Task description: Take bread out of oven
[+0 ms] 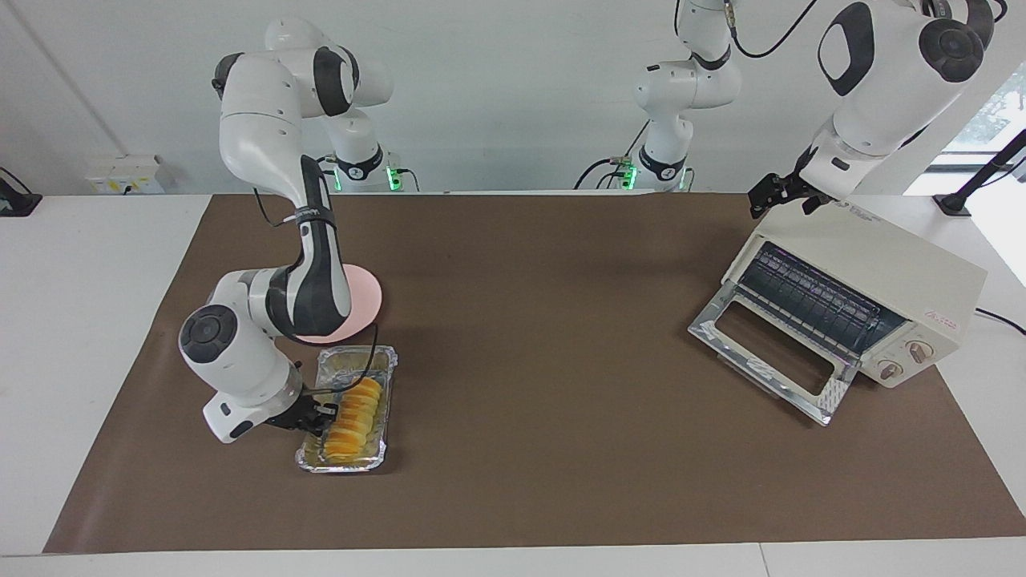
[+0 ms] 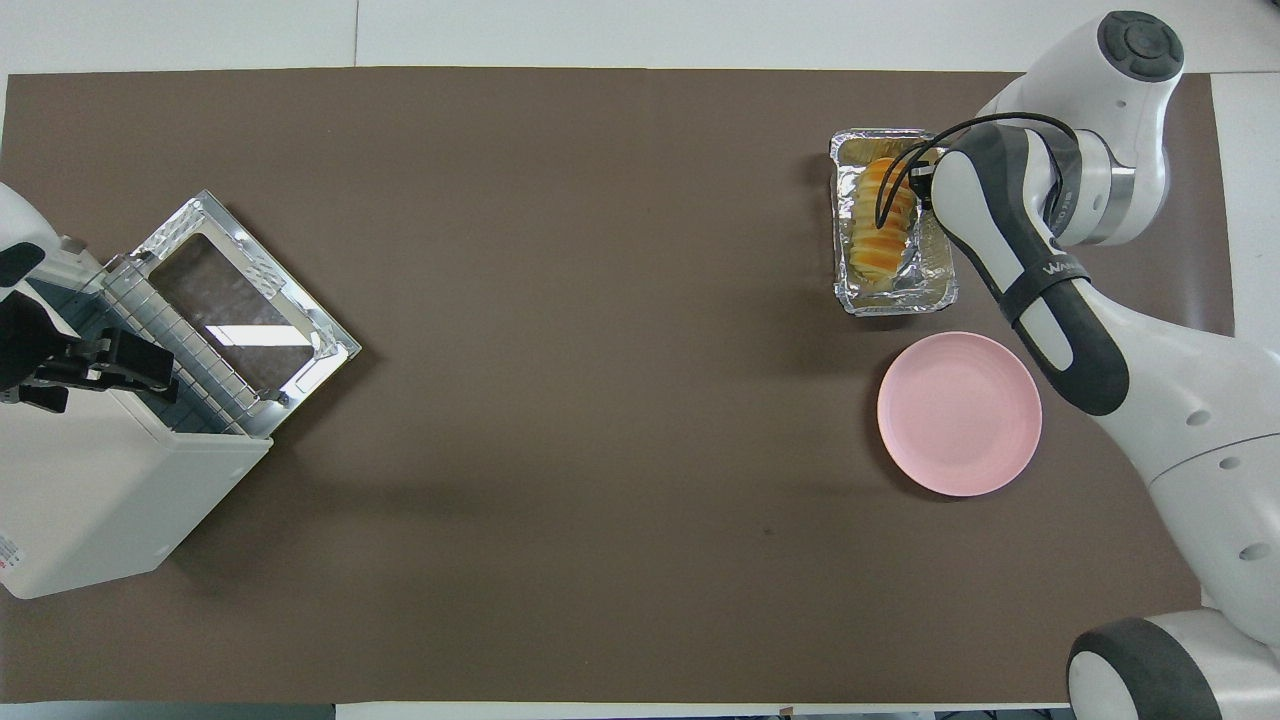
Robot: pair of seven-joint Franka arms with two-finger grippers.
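The bread [image 1: 358,410], a golden-yellow ridged loaf, lies in a crinkled silver foil tray [image 1: 377,359] on the brown mat toward the right arm's end of the table. It also shows in the overhead view [image 2: 878,225]. My right gripper [image 1: 322,417] is low at the side of the tray and the loaf, partly hidden by its own arm from above [image 2: 922,185]. The cream-white oven [image 1: 898,268] stands at the left arm's end with its glass door [image 1: 761,353] dropped open and its wire rack [image 1: 809,296] bare. My left gripper [image 1: 773,196] hangs over the oven's top edge [image 2: 130,365].
A pink plate [image 2: 958,413] lies on the mat beside the foil tray, nearer to the robots; the right arm partly covers it in the facing view [image 1: 365,300]. The brown mat [image 1: 545,385] covers most of the table.
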